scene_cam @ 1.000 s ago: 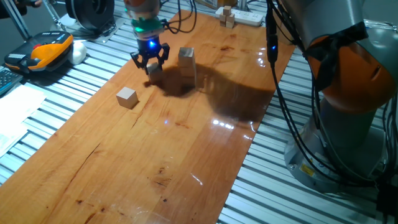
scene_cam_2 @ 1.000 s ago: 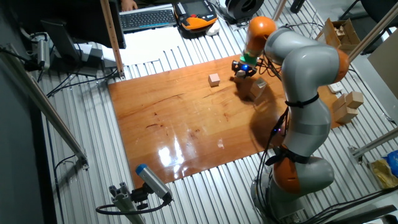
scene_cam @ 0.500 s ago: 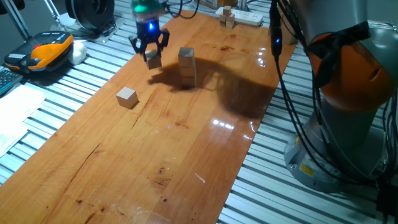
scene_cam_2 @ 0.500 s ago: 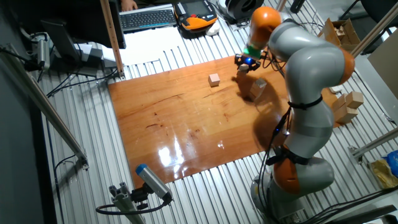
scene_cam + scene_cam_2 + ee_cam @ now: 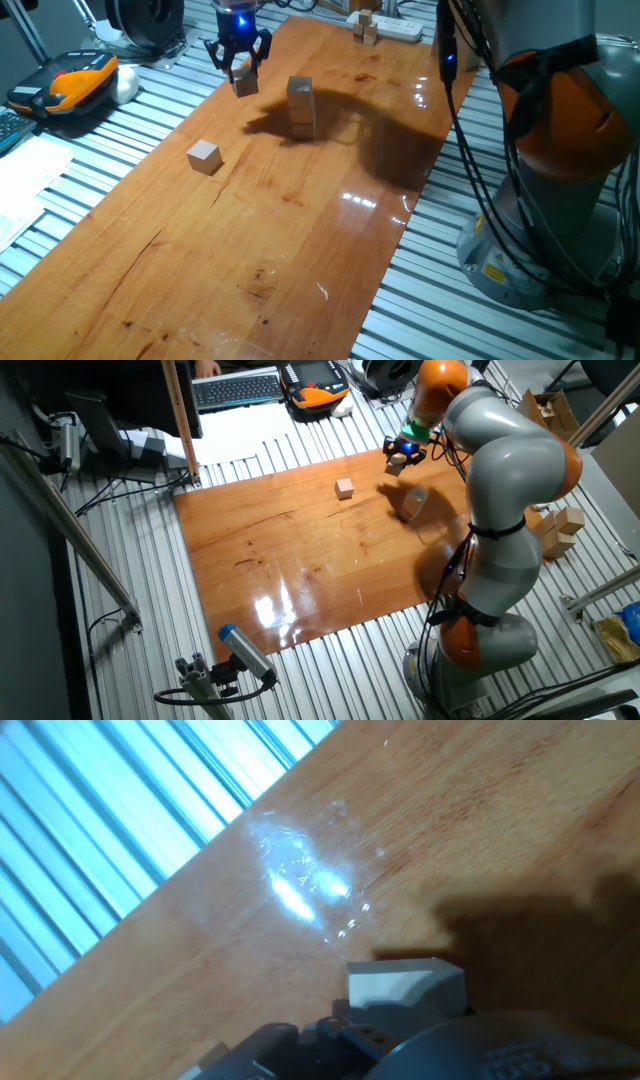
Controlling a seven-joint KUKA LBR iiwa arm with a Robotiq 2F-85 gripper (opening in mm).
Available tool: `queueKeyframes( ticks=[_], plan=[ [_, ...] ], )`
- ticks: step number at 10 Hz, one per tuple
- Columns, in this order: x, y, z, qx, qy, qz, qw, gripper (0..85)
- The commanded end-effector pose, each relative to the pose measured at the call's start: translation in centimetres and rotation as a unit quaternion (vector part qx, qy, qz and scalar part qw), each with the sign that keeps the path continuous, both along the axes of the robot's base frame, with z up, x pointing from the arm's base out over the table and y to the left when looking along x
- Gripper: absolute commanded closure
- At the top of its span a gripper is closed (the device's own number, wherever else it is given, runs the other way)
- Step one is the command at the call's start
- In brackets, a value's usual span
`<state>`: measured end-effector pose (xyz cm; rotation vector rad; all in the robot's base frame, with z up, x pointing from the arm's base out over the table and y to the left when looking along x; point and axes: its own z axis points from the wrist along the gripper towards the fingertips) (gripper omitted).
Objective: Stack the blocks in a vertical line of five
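The hand (image 5: 238,62) has lifted its block (image 5: 243,81) higher off the table.

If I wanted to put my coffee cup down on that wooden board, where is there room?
The near half of the wooden board, from the lone block toward the camera, is bare. So is the stretch right of the block stack. It is crowded at the far end, where the gripper holds a block beside the stack.

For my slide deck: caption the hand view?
End effector holding a wooden block above the glossy wooden tabletop.
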<state>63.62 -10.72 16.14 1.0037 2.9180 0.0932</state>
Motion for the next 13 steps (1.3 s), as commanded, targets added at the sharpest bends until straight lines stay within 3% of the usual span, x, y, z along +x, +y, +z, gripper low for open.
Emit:
queueKeyframes(
  ticks=[1, 7, 13],
  plan=[
    [-0.24, -0.1, 0.3, -0.001, 0.0, 0.001, 1.0, 85.0],
    [-1.58, 0.2, 3.0, -0.009, 0.007, -0.002, 0.9999, 85.0],
    [-3.44, 0.3, 4.2, -0.011, 0.009, -0.002, 0.9999, 85.0]
  ],
)
